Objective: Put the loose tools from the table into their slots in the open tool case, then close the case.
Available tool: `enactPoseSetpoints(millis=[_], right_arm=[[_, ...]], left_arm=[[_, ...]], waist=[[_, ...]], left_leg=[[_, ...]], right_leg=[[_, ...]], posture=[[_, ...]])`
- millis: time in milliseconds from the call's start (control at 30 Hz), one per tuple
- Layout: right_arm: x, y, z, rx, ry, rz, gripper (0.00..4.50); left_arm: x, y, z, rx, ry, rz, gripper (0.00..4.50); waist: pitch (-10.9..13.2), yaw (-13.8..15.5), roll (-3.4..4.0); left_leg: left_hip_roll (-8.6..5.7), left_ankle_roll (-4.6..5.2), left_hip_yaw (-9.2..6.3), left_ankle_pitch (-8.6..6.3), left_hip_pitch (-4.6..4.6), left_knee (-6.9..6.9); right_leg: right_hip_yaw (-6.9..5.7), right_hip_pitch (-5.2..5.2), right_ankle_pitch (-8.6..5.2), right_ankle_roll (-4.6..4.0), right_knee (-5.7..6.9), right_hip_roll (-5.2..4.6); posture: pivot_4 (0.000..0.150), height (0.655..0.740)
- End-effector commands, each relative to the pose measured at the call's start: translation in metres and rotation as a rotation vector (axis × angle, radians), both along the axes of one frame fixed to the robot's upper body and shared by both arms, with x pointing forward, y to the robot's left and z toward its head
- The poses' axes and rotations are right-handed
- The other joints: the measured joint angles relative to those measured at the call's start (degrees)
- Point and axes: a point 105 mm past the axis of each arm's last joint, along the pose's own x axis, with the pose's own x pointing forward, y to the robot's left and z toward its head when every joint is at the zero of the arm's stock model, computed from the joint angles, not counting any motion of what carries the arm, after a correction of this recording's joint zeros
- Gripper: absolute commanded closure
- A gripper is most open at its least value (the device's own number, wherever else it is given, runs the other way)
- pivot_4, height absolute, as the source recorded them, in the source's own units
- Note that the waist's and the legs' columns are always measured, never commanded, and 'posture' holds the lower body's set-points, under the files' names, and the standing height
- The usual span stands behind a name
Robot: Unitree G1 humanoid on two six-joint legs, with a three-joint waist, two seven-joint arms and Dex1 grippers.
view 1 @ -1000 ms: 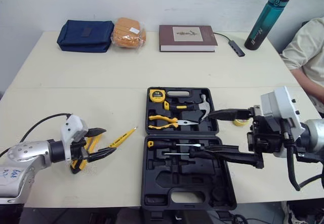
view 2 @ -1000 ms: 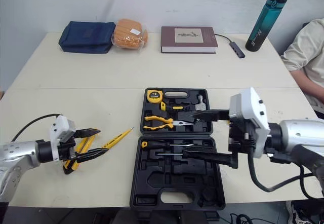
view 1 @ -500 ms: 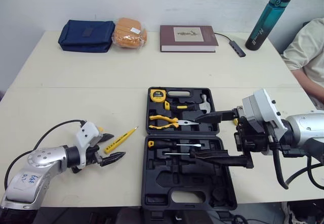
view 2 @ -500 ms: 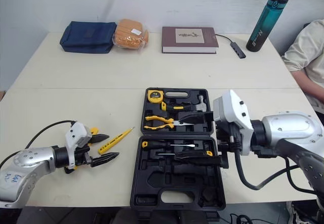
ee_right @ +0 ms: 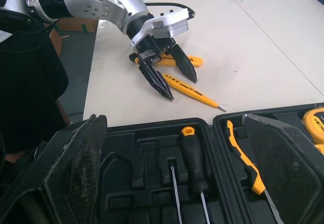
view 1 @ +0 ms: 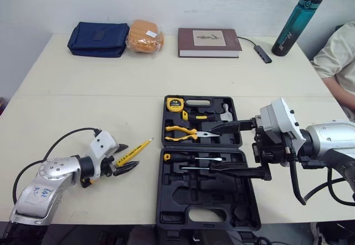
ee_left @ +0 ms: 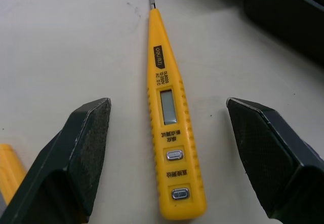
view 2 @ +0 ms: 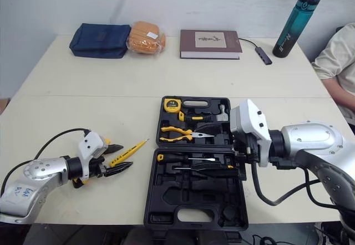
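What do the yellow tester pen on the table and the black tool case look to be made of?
Tester pen: smooth, slightly glossy yellow plastic, judging by its moulded ribbed edges. It has a clear display window, plus two silvery buttons and a small tip that look like metal. Tool case: probably matte black moulded plastic, given its shaped tool recesses.

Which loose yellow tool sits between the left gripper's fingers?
The tester pen with the display, lying flat between the left gripper's open fingers, untouched. The other yellow-handled tool lies outside them.
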Motion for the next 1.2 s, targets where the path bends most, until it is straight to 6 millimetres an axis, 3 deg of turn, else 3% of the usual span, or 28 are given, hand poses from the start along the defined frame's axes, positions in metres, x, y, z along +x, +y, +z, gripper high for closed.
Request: enactPoseSetpoints(millis=[33, 267, 300, 467, 667, 867, 1100, 1200], right_arm=[[-0.003, 0.002, 0.005, 0.004, -0.044, 0.018, 0.00], [-0.003, 0.002, 0.004, 0.004, -0.047, 0.014, 0.00], [-0.003, 0.002, 0.004, 0.004, -0.047, 0.013, 0.00], [-0.004, 0.002, 0.003, 0.004, -0.046, 0.013, 0.00], [-0.006, 0.001, 0.000, -0.005, -0.035, 0.017, 0.00], [-0.009, 0.000, -0.008, -0.027, -0.005, 0.030, 0.00], [-0.018, -0.004, -0.020, -0.072, 0.039, 0.028, 0.00], [-0.018, -0.008, -0.026, -0.085, 0.057, 0.002, 0.00]], left_arm=[[-0.004, -0.003, -0.013, 0.020, 0.049, -0.001, 0.85], [-0.005, -0.008, -0.017, 0.024, 0.061, -0.009, 4.02], [-0.006, -0.009, -0.017, 0.020, 0.061, -0.012, 4.18], [-0.007, -0.012, -0.009, 0.006, 0.034, -0.024, 4.18], [-0.009, -0.005, 0.020, 0.101, -0.133, -0.131, 4.18], [-0.029, -0.034, 0.040, 0.136, -0.188, -0.404, 4.18], [-0.027, -0.056, 0.050, 0.178, -0.218, -0.489, 4.18], [-0.035, -0.066, 0.051, 0.177, -0.205, -0.566, 4.18]], waist=[[0.00, 0.18, 0.00], [0.00, 0.38, 0.00], [0.00, 0.41, 0.00], [0.00, 0.51, 0.00], [0.01, 0.35, -0.02], [0.02, 0.30, -0.02], [0.03, 0.76, -0.04], [0.03, 0.43, -0.04]], left_leg=[[0.00, 0.00, 0.00, 0.00, 0.00, 0.00], [0.00, 0.01, 0.01, -0.01, -0.01, -0.02], [0.00, 0.01, 0.01, -0.01, 0.00, -0.02], [0.00, 0.01, 0.01, -0.01, -0.01, -0.02], [0.02, 0.00, 0.00, 0.00, -0.02, -0.02], [0.01, -0.01, 0.01, 0.00, -0.05, -0.03], [0.00, 0.00, 0.02, 0.00, -0.07, -0.03], [0.02, 0.00, 0.03, 0.00, -0.06, -0.03]], right_leg=[[0.00, 0.00, 0.00, 0.00, 0.00, 0.00], [0.00, -0.01, 0.00, 0.00, -0.03, 0.00], [0.00, 0.00, 0.00, 0.00, -0.03, 0.00], [0.00, -0.01, 0.00, 0.00, -0.03, 0.00], [0.00, -0.03, 0.00, -0.01, -0.02, 0.01], [-0.01, -0.03, -0.01, -0.01, -0.05, 0.00], [0.00, -0.03, 0.00, -0.01, -0.07, 0.05], [0.03, -0.03, 0.00, -0.01, -0.06, 0.10]], posture=[[0.150, 0.7400], [0.150, 0.7400], [0.150, 0.7400], [0.150, 0.7400], [0.150, 0.7400], [0.150, 0.7400], [0.150, 0.7400], [0.150, 0.7400]])
